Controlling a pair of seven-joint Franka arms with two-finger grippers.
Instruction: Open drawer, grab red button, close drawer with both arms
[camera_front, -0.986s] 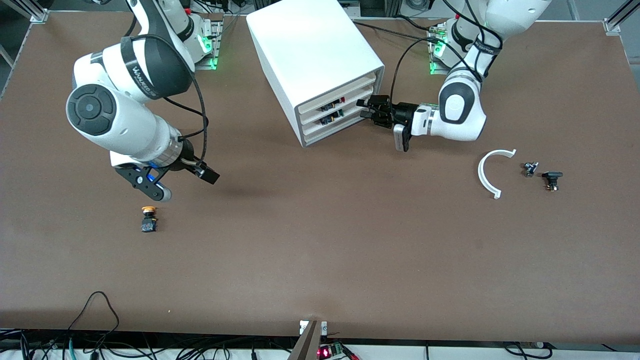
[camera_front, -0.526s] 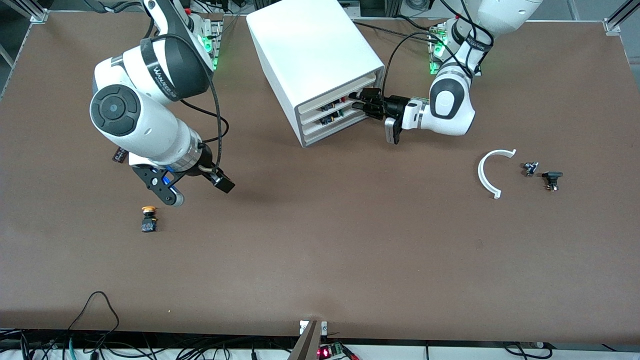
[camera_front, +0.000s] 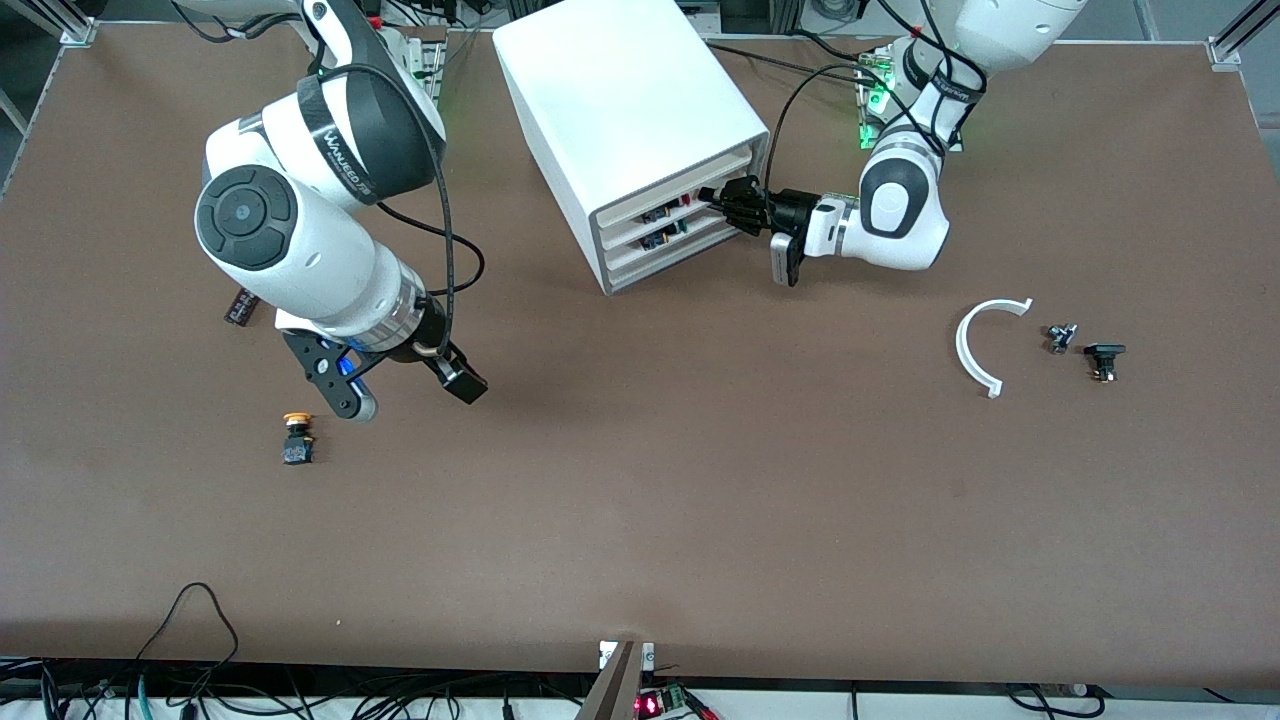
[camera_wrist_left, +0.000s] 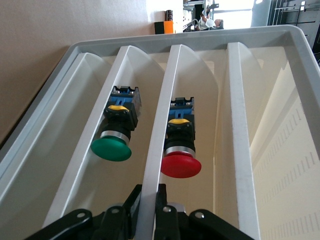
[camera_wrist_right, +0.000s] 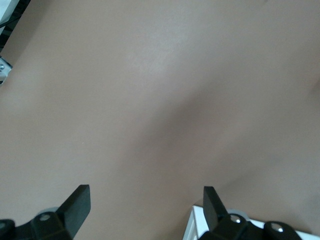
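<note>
Overhead, I am looking down on a brown table (camera_front: 700, 500) with cables trailing along its near edge and aluminium framing at the corners. The white cabinet (camera_front: 620, 100) is standing toward the robots' end, the drawer (camera_front: 690, 200) showing at its front. My left gripper (camera_front: 735, 203) is pressing against that front, fingers pinched onto the drawer's edge. My right gripper (camera_front: 405, 385) is hanging over bare table, fingers spread, to one side of a yellow-capped button (camera_front: 297, 440). A white curved piece (camera_front: 975, 345) and two small black parts (camera_front: 1085, 350) are lying toward the left arm's end. I am reading "WANJEED" on the right arm's black band.

Through the left wrist view, I am seeing the button (camera_wrist_left: 180, 145) lying in the drawer (camera_wrist_left: 160, 125) with its red cap toward the fingers (camera_wrist_left: 162, 210), which are clamped on the white front edge; a green-capped button (camera_wrist_left: 117, 132) is lying in the neighbouring tray.

Through the right wrist view, the fingertips (camera_wrist_right: 75, 202) are standing wide apart over plain brown surface.
</note>
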